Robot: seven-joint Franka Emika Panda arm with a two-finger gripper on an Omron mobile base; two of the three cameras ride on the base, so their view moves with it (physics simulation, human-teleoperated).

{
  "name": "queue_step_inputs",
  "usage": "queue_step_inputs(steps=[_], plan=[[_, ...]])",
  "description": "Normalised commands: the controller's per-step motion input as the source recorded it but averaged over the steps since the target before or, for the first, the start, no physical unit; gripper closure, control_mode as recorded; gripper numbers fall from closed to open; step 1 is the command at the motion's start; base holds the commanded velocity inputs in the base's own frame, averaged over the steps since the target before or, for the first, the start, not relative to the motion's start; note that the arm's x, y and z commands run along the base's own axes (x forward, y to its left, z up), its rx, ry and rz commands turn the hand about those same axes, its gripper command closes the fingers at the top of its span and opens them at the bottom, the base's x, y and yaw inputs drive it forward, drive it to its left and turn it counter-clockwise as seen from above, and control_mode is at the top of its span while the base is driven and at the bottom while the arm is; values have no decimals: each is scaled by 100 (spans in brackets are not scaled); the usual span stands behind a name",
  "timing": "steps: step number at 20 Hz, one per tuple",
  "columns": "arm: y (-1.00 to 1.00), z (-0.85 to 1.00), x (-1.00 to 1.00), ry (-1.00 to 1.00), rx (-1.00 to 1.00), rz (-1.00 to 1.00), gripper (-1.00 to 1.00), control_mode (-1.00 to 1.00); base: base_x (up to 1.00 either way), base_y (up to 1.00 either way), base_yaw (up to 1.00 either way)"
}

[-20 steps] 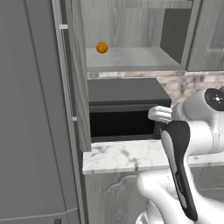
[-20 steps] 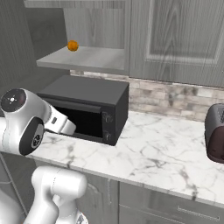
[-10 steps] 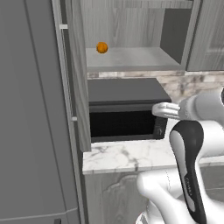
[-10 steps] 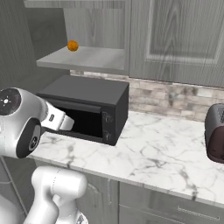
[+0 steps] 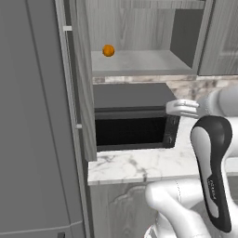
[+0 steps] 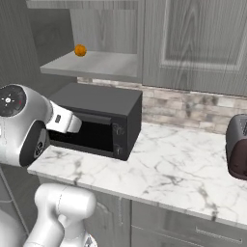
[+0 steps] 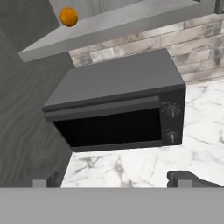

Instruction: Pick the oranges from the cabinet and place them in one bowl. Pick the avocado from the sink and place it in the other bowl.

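Elbow swings higher since a second ago, wrist pushing toward microwave (image 6: 99, 123); scene itself unmoved. My gripper (image 7: 118, 178) wide, holding nothing, level with microwave front. Orange (image 5: 108, 50) sits on open cabinet (image 5: 139, 62) shelf, up and left of me. Next reach: climb.

White, grey-veined marble bench (image 6: 183, 159) runs along a pale stone-brick backsplash (image 6: 193, 108). Black microwave (image 6: 99, 118) sits on the bench at its left end, just under the open shelf. Dark toaster (image 6: 237, 153) at the right edge. Carved-front grey base cabinets (image 6: 193, 229) below. Tall grey panel (image 5: 32, 116) stands left.
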Motion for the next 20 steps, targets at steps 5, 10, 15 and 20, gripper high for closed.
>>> queue_step_inputs(steps=[5, 10, 15, 20], plan=[[0, 32, 0, 0, 0, 9, -100, -100, 0, 0, 0], [0, 28, 0, 0, 0, 11, -100, -100, 0, 0, 0], [0, 29, 0, -4, 0, 11, -100, -100, 0, 0, 0], [2, 25, 3, -4, -3, 8, -100, -100, 0, 0, 0]])
